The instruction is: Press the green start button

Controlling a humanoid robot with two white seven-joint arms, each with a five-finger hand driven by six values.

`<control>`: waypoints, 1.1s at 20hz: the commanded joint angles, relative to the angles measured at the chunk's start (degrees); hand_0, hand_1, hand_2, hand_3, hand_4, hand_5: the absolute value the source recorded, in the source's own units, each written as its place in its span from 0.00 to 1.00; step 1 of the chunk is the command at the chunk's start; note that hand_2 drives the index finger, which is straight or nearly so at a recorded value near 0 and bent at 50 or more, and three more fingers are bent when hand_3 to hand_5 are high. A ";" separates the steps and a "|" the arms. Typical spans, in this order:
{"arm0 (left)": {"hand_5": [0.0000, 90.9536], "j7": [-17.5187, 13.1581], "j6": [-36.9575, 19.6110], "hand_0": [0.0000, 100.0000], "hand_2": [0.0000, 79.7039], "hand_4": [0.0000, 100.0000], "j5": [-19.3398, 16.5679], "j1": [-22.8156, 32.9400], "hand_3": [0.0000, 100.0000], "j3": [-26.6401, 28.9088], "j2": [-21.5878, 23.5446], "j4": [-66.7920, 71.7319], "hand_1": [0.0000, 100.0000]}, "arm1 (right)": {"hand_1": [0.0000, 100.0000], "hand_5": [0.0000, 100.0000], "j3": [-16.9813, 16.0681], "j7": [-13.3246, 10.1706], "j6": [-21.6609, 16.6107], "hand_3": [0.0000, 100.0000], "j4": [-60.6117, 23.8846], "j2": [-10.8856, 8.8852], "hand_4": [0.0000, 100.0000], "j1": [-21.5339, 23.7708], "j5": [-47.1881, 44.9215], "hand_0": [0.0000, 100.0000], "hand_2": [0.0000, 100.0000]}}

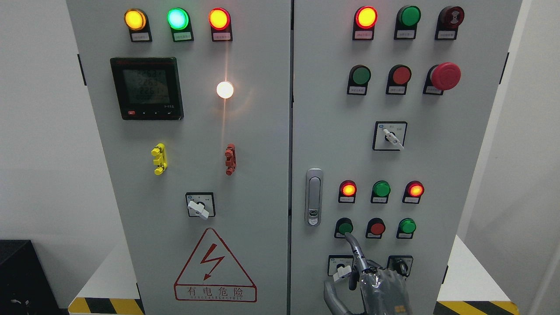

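Note:
A grey electrical cabinet has two doors. On the right door, a low row holds a green push button (345,227), a red one (376,228) and another green one (407,225). My right hand (369,280) rises from the bottom edge, dark and glossy. Its index finger (355,251) is stretched up and left, with the tip at the lower edge of the left green button. The other fingers are curled and the thumb (332,297) sticks out to the left. The hand holds nothing. I cannot tell whether the button is pushed in.
Two rotary switches (341,267) (399,264) sit either side of the hand. Above the button row are red, green and red lamps (381,189). A door handle (313,197) is to the left. A red mushroom stop button (445,76) is higher up. The left door carries a meter (146,87).

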 commanded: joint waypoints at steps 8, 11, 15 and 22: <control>0.00 0.00 0.01 0.12 0.00 0.00 0.00 -1.32 0.00 0.00 0.00 -1.58 0.56 | 0.39 0.68 0.09 0.08 -0.76 0.63 -10.25 -0.17 0.64 9.78 -14.76 0.60 0.00; 0.00 0.00 0.01 0.12 0.00 0.00 0.00 -1.32 0.00 0.00 0.00 -1.58 0.56 | 0.37 0.52 0.00 3.24 -0.58 0.43 -12.44 -0.35 0.47 11.19 -21.25 0.55 0.00; 0.00 0.00 0.01 0.12 0.00 0.00 0.00 -1.32 0.00 0.00 0.00 -1.58 0.56 | 0.32 0.24 0.18 6.14 -0.67 0.18 -12.98 -0.35 0.20 12.42 -33.81 0.28 0.00; 0.00 0.00 0.01 0.12 0.00 0.00 0.00 -1.32 0.00 0.00 0.00 -1.58 0.56 | 0.24 0.00 0.27 13.26 3.01 0.07 -15.17 -0.44 0.03 13.04 -54.57 0.00 0.00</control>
